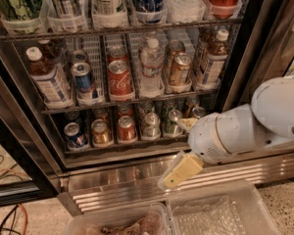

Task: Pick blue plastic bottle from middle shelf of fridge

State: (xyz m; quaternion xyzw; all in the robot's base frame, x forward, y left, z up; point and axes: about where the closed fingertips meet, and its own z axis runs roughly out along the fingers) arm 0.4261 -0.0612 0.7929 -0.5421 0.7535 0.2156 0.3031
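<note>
Shiny steel ribs run along the bottom of the fridge (pixel 137 173), and its racks are full of drinks. On the middle shelf (pixel 132 101), the blue plastic bottle (pixel 45 77) stands at the far left end. It is small and clear, with brown drink inside, a white cap and a blue-and-white label, and it is taller than the blue can (pixel 83 80) beside it. A look-alike bottle (pixel 211 62) stands at the right end. The pincer (pixel 176 153) hangs low on the right, in front of the bottom rack, with its yellow fingers (pixel 179 173) spread wide and holding nothing.
</note>
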